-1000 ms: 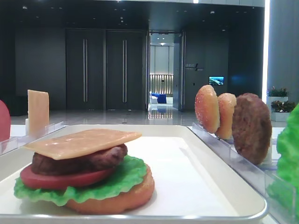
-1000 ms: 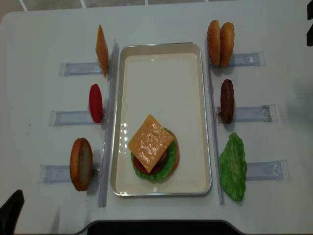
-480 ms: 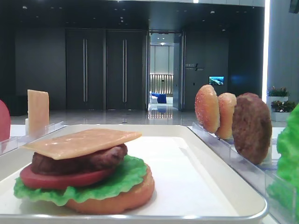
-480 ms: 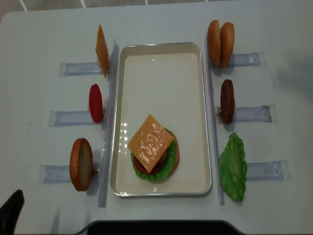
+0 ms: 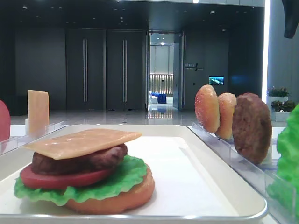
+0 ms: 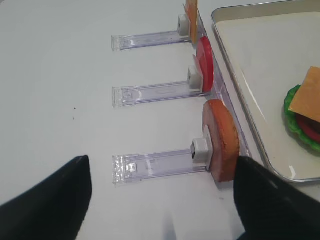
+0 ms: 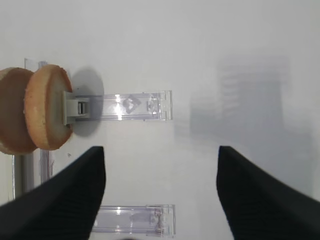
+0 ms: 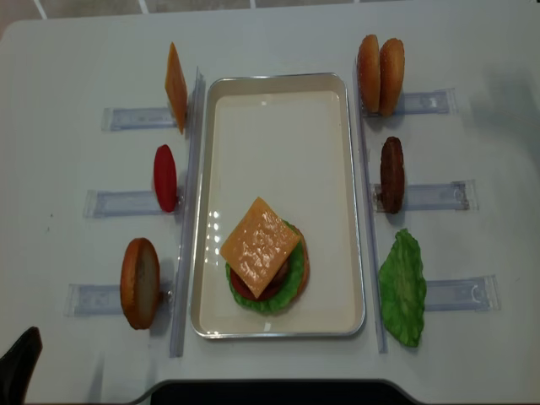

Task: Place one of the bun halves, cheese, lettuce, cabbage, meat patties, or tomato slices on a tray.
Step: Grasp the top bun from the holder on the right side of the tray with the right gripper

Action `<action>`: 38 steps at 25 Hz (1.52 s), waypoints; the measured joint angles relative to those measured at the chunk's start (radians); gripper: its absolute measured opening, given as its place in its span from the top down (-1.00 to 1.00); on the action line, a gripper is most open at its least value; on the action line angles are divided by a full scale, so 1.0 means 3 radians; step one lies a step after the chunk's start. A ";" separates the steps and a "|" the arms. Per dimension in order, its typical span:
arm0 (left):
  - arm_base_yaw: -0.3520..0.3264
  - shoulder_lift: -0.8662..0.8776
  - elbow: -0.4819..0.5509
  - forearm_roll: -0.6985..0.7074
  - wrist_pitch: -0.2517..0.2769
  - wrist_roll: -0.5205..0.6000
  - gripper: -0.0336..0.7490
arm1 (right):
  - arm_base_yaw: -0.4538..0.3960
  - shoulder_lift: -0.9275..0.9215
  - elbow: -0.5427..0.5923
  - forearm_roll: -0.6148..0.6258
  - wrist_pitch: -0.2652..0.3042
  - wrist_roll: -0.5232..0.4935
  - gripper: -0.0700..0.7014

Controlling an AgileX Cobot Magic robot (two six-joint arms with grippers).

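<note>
On the white tray [image 8: 278, 78] sits a stack with a cheese slice [image 8: 260, 246] on top of a meat patty, a tomato slice, lettuce and a bottom bun. Two bun halves stand on edge in the far right rack: the speckled one [image 8: 369, 74] and a paler one [image 8: 391, 76]. My right gripper [image 7: 160, 190] hangs open above bare table to the right of these bun halves [image 7: 47, 115], holding nothing. My left gripper [image 6: 160, 200] is open and empty, left of a bun half [image 6: 222, 140] standing in the near left rack.
Clear racks flank the tray. On the right stand a meat patty [image 8: 391, 174] and lettuce [image 8: 402, 287]. On the left stand cheese [image 8: 175, 87] and a tomato slice [image 8: 165, 177]. A dark part of the left arm [image 8: 18, 367] shows at the near left corner.
The right arm's shadow slid toward the far side of the table. A dark part of that arm entered the top right corner of the low view. The food has not moved.
</note>
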 joint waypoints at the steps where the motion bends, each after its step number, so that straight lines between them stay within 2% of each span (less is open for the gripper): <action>1: 0.0000 0.0000 0.0000 0.0000 0.0000 0.0000 -0.85 | 0.0000 0.0012 0.0000 -0.0003 0.0000 0.0024 -0.36; 9: 0.0000 0.0000 0.0000 0.0000 0.0000 0.0000 -0.85 | 0.0053 0.0101 -0.0013 -0.0121 0.0000 0.0271 -0.36; 17: 0.0000 0.0000 0.0000 0.0000 0.0000 0.0000 -0.85 | 0.0423 0.0247 -0.0056 -0.0118 0.0004 0.0441 -0.36; 24: 0.0000 0.0000 0.0000 0.0000 0.0000 0.0000 -0.85 | 0.0624 0.0344 -0.0257 -0.0128 -0.0004 0.0523 -0.36; 29: 0.0000 0.0000 0.0000 0.0000 0.0000 0.0000 -0.85 | 0.0674 0.0344 -0.0267 -0.0194 -0.0004 0.0529 -0.36; 34: 0.0000 0.0000 0.0000 0.0000 0.0000 0.0000 -0.85 | 0.0691 0.0352 -0.0267 -0.0207 -0.0004 0.0831 -0.36; 38: 0.0000 0.0000 0.0000 0.0000 0.0000 0.0000 -0.85 | 0.0762 0.0351 -0.0267 -0.0212 -0.0004 0.0898 -0.36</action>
